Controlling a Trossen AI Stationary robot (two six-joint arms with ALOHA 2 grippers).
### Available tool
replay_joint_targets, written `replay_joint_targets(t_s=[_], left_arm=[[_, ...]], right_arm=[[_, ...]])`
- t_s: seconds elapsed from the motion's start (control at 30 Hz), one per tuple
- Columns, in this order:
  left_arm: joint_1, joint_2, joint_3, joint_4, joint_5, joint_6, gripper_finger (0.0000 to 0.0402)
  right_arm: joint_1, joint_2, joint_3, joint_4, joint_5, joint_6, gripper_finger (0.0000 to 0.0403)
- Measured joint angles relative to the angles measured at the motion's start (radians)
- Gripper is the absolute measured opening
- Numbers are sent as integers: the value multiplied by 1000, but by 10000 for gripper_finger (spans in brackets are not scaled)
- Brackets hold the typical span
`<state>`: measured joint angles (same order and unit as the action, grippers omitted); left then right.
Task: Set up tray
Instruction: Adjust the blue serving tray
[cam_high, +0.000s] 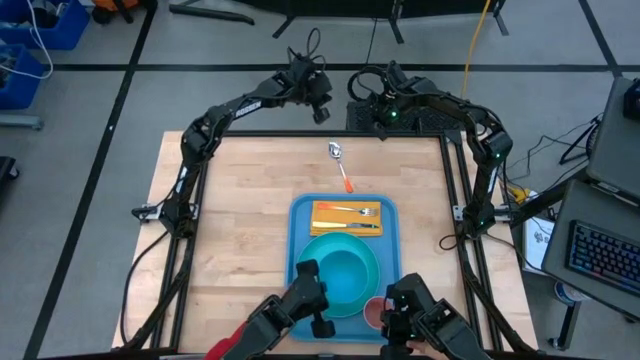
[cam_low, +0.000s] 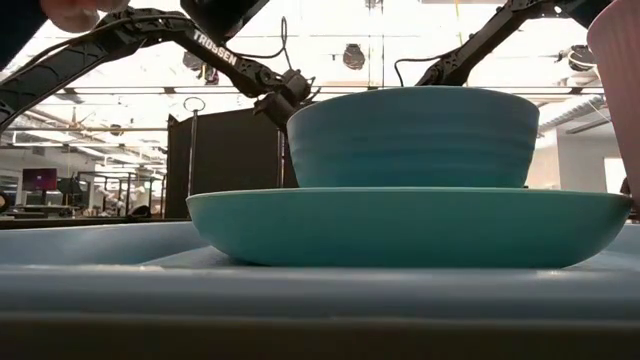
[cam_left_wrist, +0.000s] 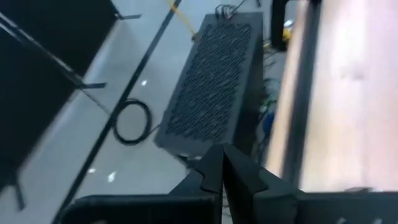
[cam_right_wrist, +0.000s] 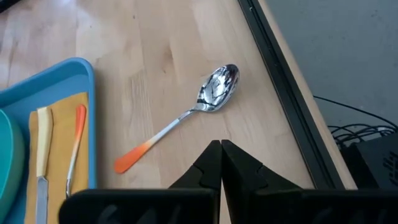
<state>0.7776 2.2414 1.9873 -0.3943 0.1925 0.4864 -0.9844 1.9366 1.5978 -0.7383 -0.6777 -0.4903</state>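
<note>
Table (cam_high: 240, 220): carrying the whole setting, with the tray lying toward the near edge, right of centre, and bare wood showing around it.
Tray (cam_high: 296, 222): sitting flat on the table, the light-blue base that everything is being gathered onto (its raised rim is keeping the pieces from sliding off).
Plate (cam_high: 312, 255): resting on the near half of the tray, turquoise, acting as the seat for the bowl.
Bowl (cam_high: 347, 272): sitting upright in the middle of the plate, stacked there so the place setting is taking up one spot.
Napkin (cam_high: 346, 217): lying on the far half of the tray as a yellow pad under the fork and knife, which are lying across it.
Cup (cam_high: 374, 313): showing as a pinkish round at the tray's near right corner, partly hidden by camera gear, so its exact seating is hard to tell.
Spoon (cam_right_wrist: 186, 114): lying on bare wood beyond the tray's far edge, well apart from it, orange handle pointing toward the tray; probably the one piece not yet brought in.
Left end effector (cam_left_wrist: 222, 167): hanging past the table's far edge over the floor, fingers pressed together, gripping nothing.
Right end effector (cam_right_wrist: 221, 160): hovering near the far edge with the spoon just ahead of it, fingers together and empty; to lift the spoon they would need to part first.
</note>
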Motion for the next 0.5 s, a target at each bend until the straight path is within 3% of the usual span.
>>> replay_joint_targets(t_s=[0.17, 0.37, 0.5], left_arm=[[1, 0, 0, 21, -117, 56, 4], [-1, 2, 0, -23, -181, 362, 6], [-4, 2, 0, -19, -227, 362, 6]], right_arm=[[0, 0, 0, 0, 0, -14, 0], [0, 0, 0, 0, 0, -16, 0], [0, 1, 0, 0, 0, -16, 0]])
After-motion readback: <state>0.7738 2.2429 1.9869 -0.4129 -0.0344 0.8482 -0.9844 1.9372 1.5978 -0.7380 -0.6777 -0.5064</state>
